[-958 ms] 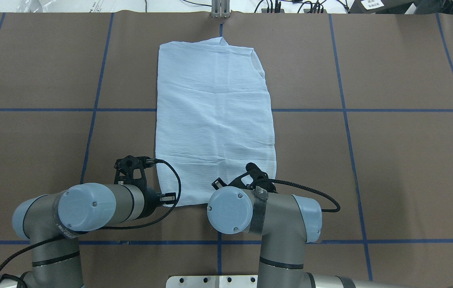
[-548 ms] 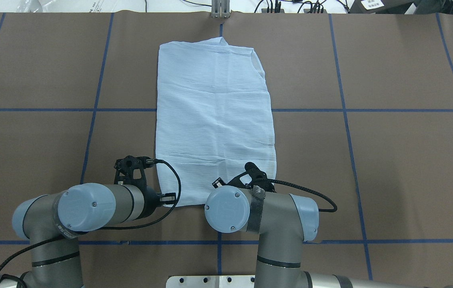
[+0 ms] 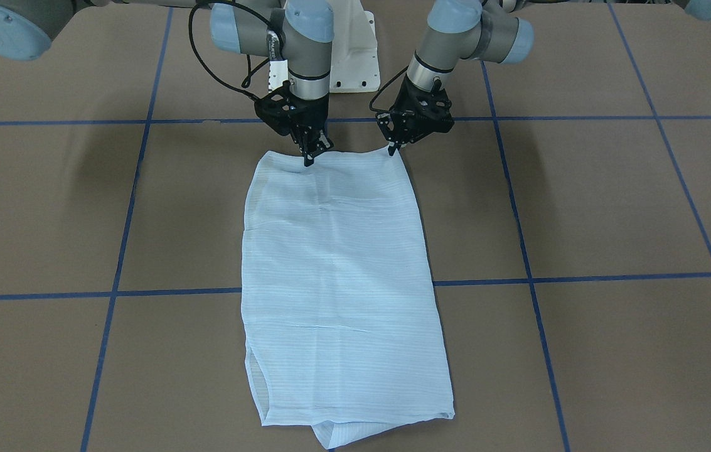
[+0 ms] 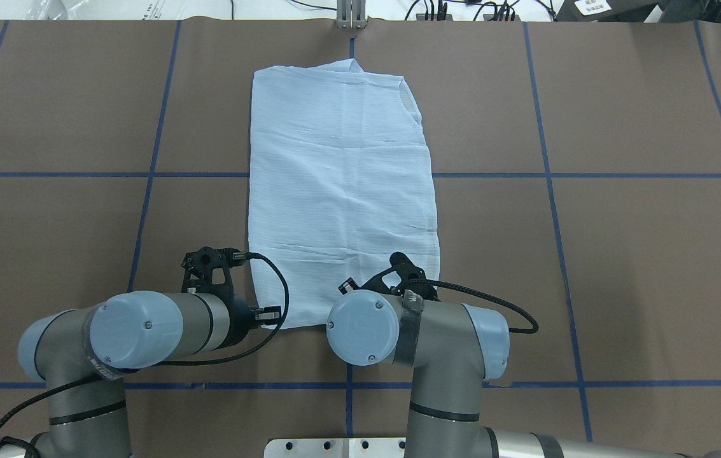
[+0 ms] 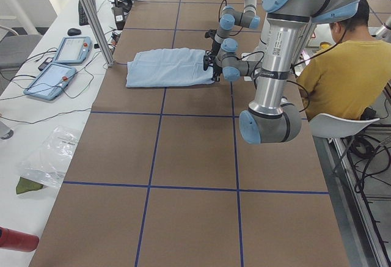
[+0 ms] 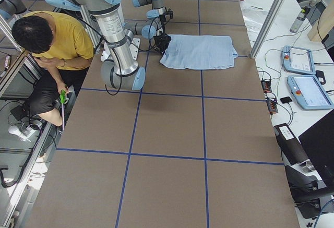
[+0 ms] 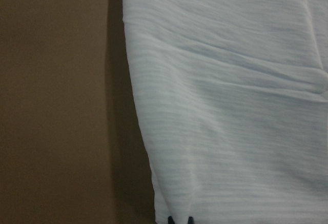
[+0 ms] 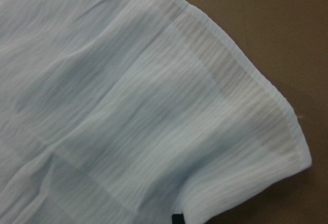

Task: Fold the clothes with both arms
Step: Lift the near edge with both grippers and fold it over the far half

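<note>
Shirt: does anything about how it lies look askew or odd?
One thing: at the bottom end of the shirt in the front-facing view, a small flap sticks out past the folded edge, so that end is not square.

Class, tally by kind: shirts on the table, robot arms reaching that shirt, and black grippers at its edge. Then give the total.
shirt: 1
robot arms: 2, the left arm and the right arm
black grippers: 2, the left gripper and the right gripper
Total: 5
</note>
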`<state>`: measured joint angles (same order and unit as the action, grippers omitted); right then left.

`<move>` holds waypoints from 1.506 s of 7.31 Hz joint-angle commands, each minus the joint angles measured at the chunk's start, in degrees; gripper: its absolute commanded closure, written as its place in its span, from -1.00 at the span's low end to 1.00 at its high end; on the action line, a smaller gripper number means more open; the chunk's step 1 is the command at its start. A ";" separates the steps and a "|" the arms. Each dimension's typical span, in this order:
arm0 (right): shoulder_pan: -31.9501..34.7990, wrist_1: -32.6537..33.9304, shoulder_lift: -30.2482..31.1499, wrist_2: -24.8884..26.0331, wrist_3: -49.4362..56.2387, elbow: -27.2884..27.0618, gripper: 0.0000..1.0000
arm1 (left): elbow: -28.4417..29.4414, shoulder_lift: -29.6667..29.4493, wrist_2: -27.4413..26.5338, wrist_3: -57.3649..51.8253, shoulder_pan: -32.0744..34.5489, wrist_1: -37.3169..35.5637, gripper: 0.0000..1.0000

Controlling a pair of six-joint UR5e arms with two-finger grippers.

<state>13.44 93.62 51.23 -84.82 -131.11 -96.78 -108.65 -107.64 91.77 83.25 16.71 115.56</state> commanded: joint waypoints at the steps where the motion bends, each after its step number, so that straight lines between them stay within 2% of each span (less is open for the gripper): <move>1: 0.71 0.42 2.45 -0.43 0.77 -5.48 1.00 | -5.75 0.49 0.60 -0.19 0.07 -0.68 1.00; 2: 0.63 0.86 5.51 -0.35 0.68 -11.09 1.00 | -7.87 0.50 0.69 -0.10 -0.01 -1.73 1.00; 4: -5.66 12.40 6.33 1.05 -0.11 -22.87 1.00 | -13.83 0.76 0.70 1.90 -2.63 -5.50 1.00; 6: -9.91 20.07 6.16 2.82 -0.20 -31.58 1.00 | -23.92 0.85 0.61 6.13 -8.34 -12.69 1.00; 7: -9.92 22.63 5.46 2.82 -0.11 -33.37 1.00 | -27.19 0.50 0.69 7.01 -9.23 -16.82 1.00; 8: -9.57 22.48 5.02 2.91 1.19 -32.78 1.00 | -26.96 0.24 0.70 6.84 -9.16 -17.55 1.00; 11: -1.25 21.61 0.21 2.82 9.79 -25.95 1.00 | -21.44 -3.00 0.78 4.31 -3.12 -17.74 1.00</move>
<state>8.86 115.72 53.89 -81.96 -124.56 -126.05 -132.30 -108.93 92.48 89.03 10.52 98.00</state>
